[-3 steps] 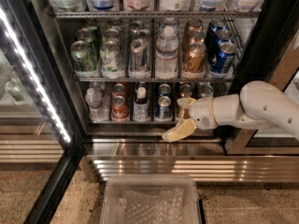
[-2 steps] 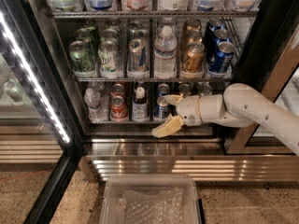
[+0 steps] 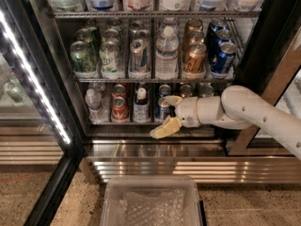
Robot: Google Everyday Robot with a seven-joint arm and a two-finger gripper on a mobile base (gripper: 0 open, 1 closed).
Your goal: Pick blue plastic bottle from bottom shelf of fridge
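Both tan fingers point(image 3: 165, 127) stand wide apart and hold nothing; the upper one points toward the cans, the lower one hangs below the shelf's front edge. The gripper point(image 3: 161, 117) is at the front edge of the bottom shelf point(image 3: 101, 123), just right of the blue plastic bottle point(image 3: 141, 108). The bottle stands upright near the middle of that edge inside the fridge point(image 3: 263, 46). The reach seems almost done; closing on the bottle and drawing it out remain.

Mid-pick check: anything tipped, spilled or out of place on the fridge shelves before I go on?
Nothing stands out: cans and bottles stand upright in their rows, no spill visible. The blue plastic bottle stands on the bottom shelf; the end effector, open, sits just right of it, in front of a blue can.
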